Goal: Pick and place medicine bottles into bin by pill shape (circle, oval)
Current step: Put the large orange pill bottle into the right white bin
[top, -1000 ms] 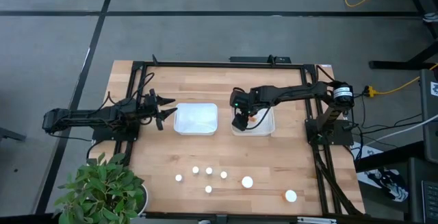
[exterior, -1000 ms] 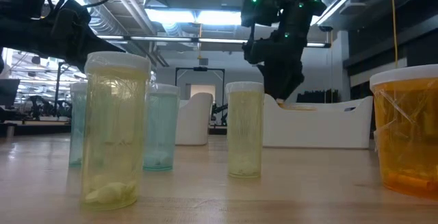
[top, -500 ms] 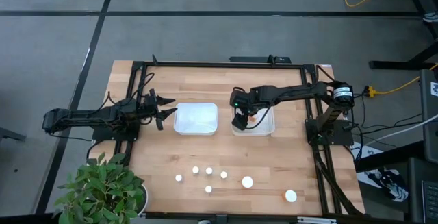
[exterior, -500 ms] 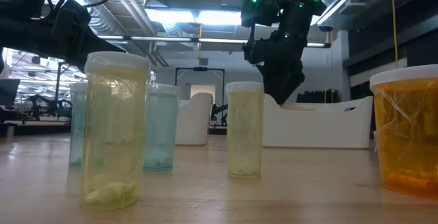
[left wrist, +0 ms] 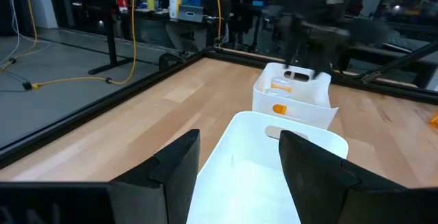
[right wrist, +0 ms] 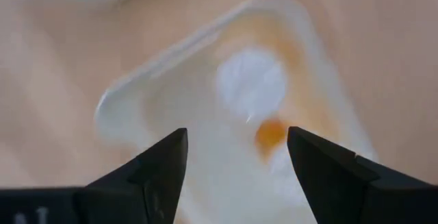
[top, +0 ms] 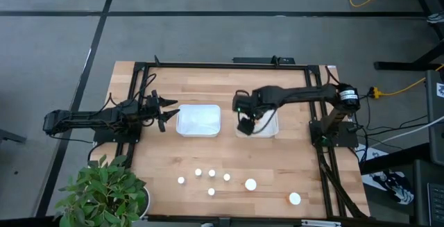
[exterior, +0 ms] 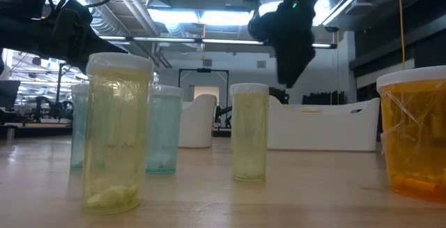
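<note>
The right gripper has risen from inside the right bin, where it sat low half a second ago, and now hangs above that bin's rim at about 9 o'clock of its centre. In the low view it has climbed clear of the bin's wall. Its fingers stand apart and empty; an orange bottle lies below in the bin.
</note>
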